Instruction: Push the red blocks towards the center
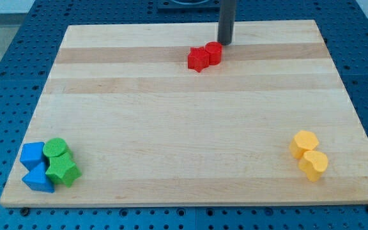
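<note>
Two red blocks sit touching near the view's top, a little right of the middle: a red star-shaped block on the left and a red cylinder on the right. My tip stands just above and to the right of the red cylinder, very close to it or touching it. The dark rod runs straight up out of the view's top.
The wooden board lies on a blue perforated table. At the bottom left are two blue blocks, a green cylinder and a green star-shaped block. At the right are a yellow hexagon and a yellow heart-shaped block.
</note>
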